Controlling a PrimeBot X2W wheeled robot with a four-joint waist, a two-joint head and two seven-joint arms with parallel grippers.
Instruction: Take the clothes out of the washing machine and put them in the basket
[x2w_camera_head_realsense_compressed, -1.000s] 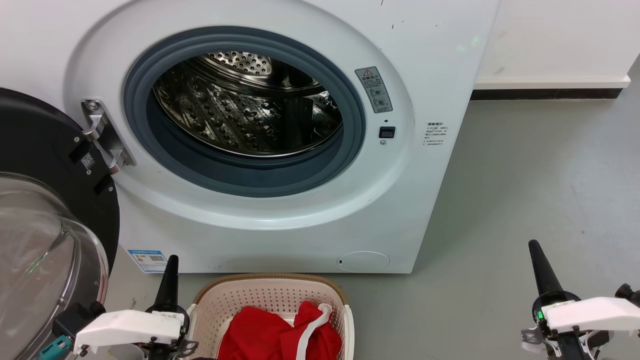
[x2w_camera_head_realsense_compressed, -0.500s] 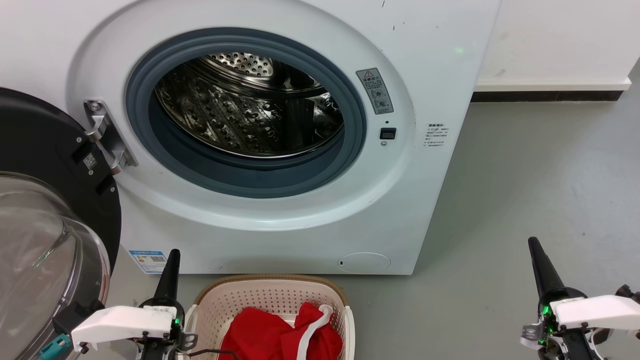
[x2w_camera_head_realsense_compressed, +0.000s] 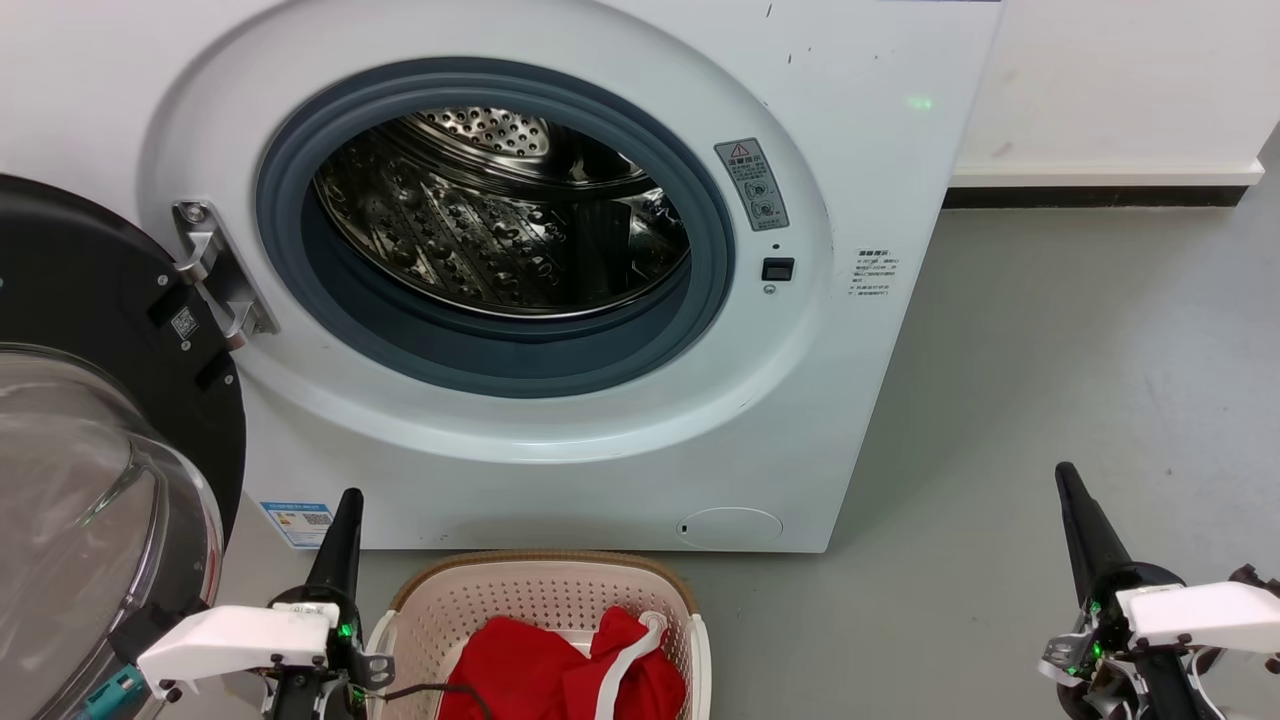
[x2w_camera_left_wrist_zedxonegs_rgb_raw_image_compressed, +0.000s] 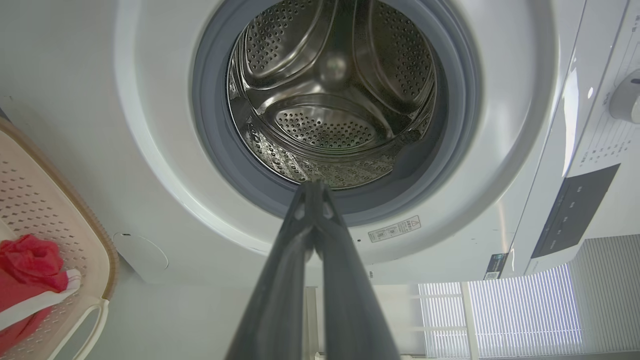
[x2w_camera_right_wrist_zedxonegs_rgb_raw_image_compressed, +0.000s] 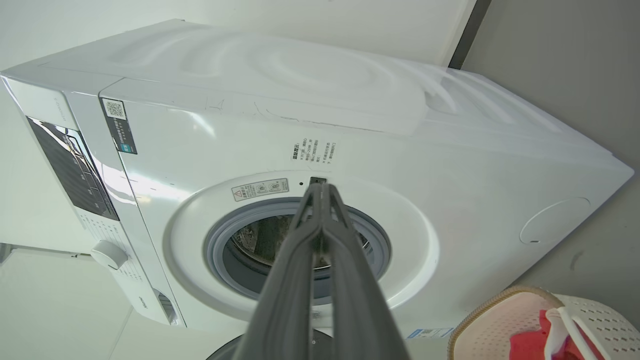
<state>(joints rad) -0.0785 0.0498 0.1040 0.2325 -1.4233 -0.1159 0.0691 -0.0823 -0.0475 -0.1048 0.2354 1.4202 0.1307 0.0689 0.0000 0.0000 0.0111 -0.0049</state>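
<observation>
change: almost none over the last second; whole head view slid a touch down and right, read as camera motion, not the washing machine (x2w_camera_head_realsense_compressed: 880, 150) moving; left gripper (x2w_camera_head_realsense_compressed: 348, 502) and right gripper (x2w_camera_head_realsense_compressed: 1062, 476) nudged slightly up that view.
left jaws: pressed together, holding nothing; parked low, just beside the basket's (x2w_camera_head_realsense_compressed: 540, 559) left rim.
right jaws: pressed together, empty; well apart from the basket, over bare floor (x2w_camera_head_realsense_compressed: 1080, 350).
clothes (x2w_camera_head_realsense_compressed: 560, 675): both red garments, one with a white band, heaped inside the basket, same lie as a second ago.
drum (x2w_camera_head_realsense_compressed: 480, 230): bare perforated steel, no fabric seen from the head or left wrist view.
meaning for the task: judged finished or as good as; nothing left to fetch, arms apparently settling to rest.
basket position: on the floor, just in front of the washer's base, below the porthole.
around: black-framed glass door (x2w_camera_head_realsense_compressed: 90, 310) swung open at the left; grey gasket (x2w_camera_head_realsense_compressed: 500, 362) ringing the opening; control knob (x2w_camera_right_wrist_zedxonegs_rgb_raw_image_compressed: 107, 255) on the panel.
in the way: open door close beside the left arm, likely to be brushed by any leftward swing; otherwise nothing between grippers and basket.
</observation>
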